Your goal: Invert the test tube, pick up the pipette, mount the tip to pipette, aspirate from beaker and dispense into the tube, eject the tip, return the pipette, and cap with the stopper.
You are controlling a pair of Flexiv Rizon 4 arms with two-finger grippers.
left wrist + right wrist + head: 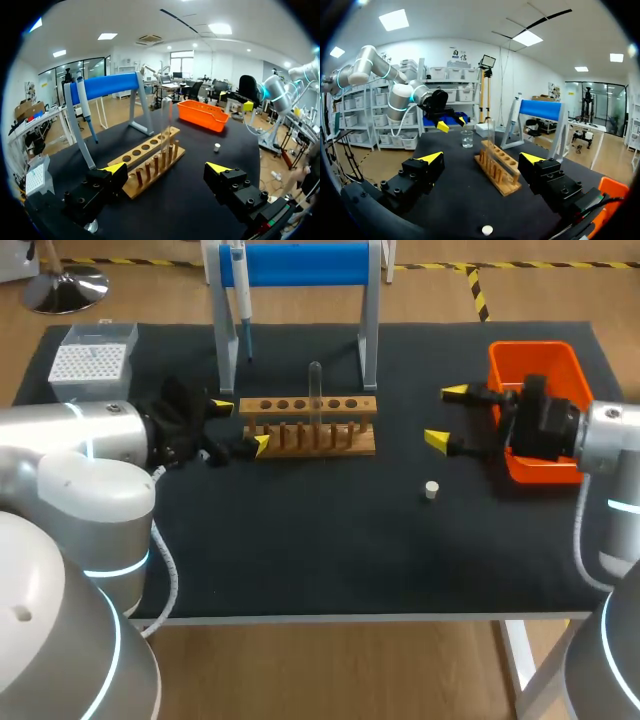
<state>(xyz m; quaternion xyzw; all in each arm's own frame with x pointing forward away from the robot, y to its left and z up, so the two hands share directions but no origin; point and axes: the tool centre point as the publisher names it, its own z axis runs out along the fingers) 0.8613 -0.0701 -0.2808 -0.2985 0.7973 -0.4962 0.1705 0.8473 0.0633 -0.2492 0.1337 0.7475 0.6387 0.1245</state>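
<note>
The black-topped table (330,560) carries a wooden rack (310,425) near its centre. From the rack, a blue-barred stand (368,340) on white legs sits at twelve o'clock, a clear tip box (90,360) at ten, an orange bin (535,352) at three, a small white stopper (431,490) at four and a glass beaker (466,138) at about nine.

I see black surface (300,560) on wood floor (300,670), striped tape (478,290) beyond; white walls (470,55), ceiling panel lights (395,19).
</note>
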